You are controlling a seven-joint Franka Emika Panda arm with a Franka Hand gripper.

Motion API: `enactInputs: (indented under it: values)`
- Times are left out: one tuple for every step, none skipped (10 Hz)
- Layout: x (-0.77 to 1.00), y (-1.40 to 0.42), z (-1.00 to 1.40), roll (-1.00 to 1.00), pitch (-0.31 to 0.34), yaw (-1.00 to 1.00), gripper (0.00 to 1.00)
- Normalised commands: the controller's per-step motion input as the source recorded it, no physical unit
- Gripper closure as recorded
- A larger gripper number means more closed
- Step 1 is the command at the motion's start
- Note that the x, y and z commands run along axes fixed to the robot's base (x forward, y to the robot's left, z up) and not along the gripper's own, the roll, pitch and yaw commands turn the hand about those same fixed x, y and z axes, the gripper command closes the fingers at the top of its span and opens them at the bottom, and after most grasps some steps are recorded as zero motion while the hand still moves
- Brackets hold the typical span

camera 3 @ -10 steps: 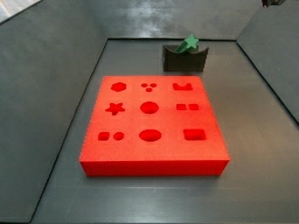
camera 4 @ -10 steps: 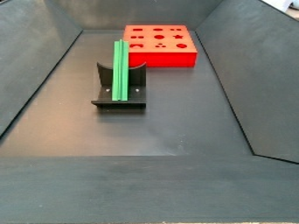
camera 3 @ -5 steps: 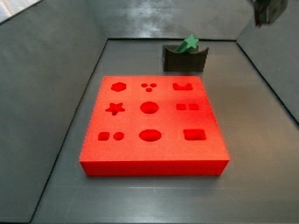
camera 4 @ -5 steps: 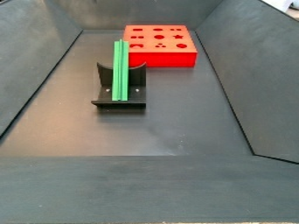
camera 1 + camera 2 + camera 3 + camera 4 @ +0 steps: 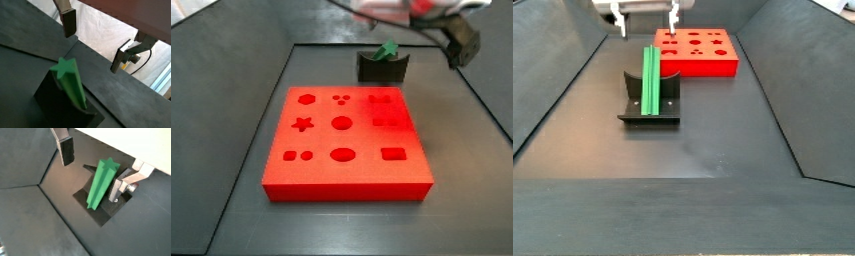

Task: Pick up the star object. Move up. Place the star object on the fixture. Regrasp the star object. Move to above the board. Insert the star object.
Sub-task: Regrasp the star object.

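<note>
The star object (image 5: 649, 78) is a long bright green prism lying in the notch of the dark fixture (image 5: 651, 108). It also shows in a side view (image 5: 385, 49) on the fixture (image 5: 381, 69), and in both wrist views (image 5: 71, 83) (image 5: 99, 185). The gripper (image 5: 647, 21) is open and empty. It hangs above the end of the star object that points toward the board, blurred in a side view (image 5: 445, 25). In the second wrist view the star object shows between the fingers without touching them. The red board (image 5: 345, 140) lies flat beyond the fixture (image 5: 698, 52).
Dark sloping bin walls (image 5: 553, 90) rise on the sides (image 5: 225, 110). The fixture's base plate (image 5: 100, 215) sits on the dark floor (image 5: 700, 150).
The gripper was almost out of both side views before. It has come down into view, open, above the star object. The star object, fixture and board have not moved.
</note>
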Motion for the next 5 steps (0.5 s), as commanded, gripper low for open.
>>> enactInputs:
  values:
    - [0.06,0.03,-1.0,0.06,-0.105,-0.08,0.0]
    - [0.06,0.02,-1.0,0.05,-0.074,-0.09,0.0]
    - [0.06,0.02,-0.93,0.05,-0.053,-0.08,0.0]
    - [0.05,0.01,-0.71,0.05,-0.026,-0.07,0.0]
    - [0.05,0.01,-0.55,0.05,-0.004,-0.06,0.0]
